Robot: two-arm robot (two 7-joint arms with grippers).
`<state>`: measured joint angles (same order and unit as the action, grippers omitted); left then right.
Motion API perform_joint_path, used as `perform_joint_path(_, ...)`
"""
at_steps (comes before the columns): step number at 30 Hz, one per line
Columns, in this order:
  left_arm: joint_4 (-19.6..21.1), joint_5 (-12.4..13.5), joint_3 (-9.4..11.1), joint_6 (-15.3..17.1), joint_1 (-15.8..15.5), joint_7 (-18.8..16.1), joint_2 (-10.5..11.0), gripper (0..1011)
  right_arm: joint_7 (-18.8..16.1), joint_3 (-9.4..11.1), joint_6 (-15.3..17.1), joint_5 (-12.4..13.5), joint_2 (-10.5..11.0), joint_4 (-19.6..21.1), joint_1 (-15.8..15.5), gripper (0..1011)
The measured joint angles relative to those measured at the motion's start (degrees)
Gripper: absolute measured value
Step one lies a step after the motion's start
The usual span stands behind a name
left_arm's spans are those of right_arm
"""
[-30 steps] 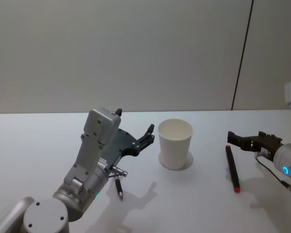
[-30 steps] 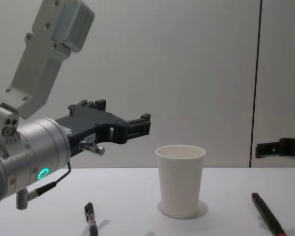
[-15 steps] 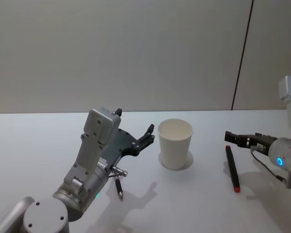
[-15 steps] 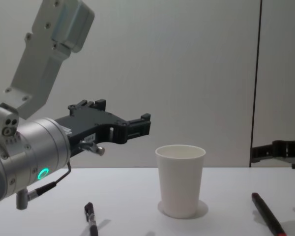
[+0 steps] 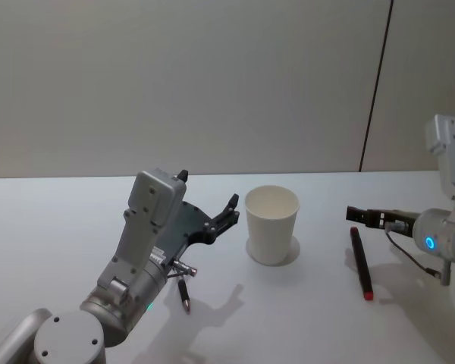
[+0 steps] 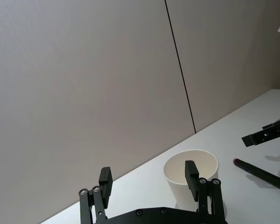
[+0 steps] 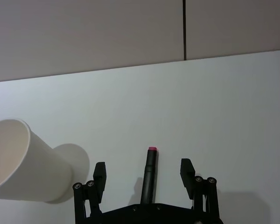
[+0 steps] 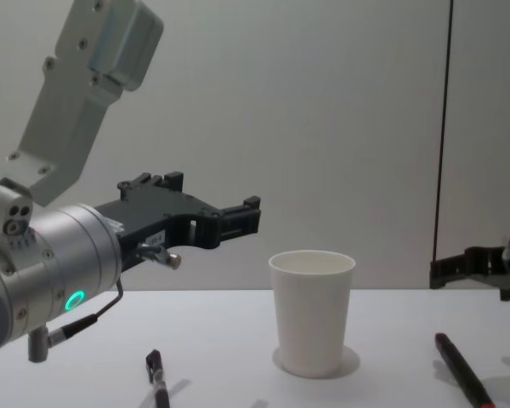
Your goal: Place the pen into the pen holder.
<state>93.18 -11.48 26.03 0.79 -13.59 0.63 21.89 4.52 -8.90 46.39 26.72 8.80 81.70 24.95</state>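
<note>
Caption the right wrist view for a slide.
Open right gripper hovers above the black pen on the white table, the white paper cup standing nearby.

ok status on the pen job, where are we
Right end effector open, hovering over the pen. It lies flat on the table, not gripped. Pen holder upright, nothing in the way. Left end effector open, raised beside it, second pen below.

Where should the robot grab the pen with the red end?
Grip the red-tipped pen mid-barrel, coming down from above. It lies flat on the table, long and thin, so the open right gripper, hovering near its far end, can close across its width. The left gripper hovers open, idle.
</note>
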Motion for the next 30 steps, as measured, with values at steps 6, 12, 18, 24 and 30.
perform_joint_path(6,0.00,0.00,0.00,0.00,0.00,0.00,0.00,1003,1.26,0.41,2.91,0.90,-0.67,-2.05,1.92,1002)
perform_joint_path(12,0.00,0.00,0.00,0.00,0.00,0.00,0.00,1003,2.67,0.66,5.64,1.62,-1.50,-4.72,4.01,1002)
perform_joint_path(18,0.00,0.00,0.00,0.00,0.00,0.00,0.00,1003,3.39,0.67,7.10,1.63,-2.15,-7.09,5.57,1002)
perform_joint_path(24,0.00,0.00,0.00,0.00,0.00,0.00,0.00,1003,3.93,0.49,8.27,0.84,-2.79,-9.90,7.29,1002)
perform_joint_path(30,0.00,0.00,0.00,0.00,0.00,0.00,0.00,1003,4.02,0.14,8.97,-0.38,-3.39,-12.74,8.95,1002)
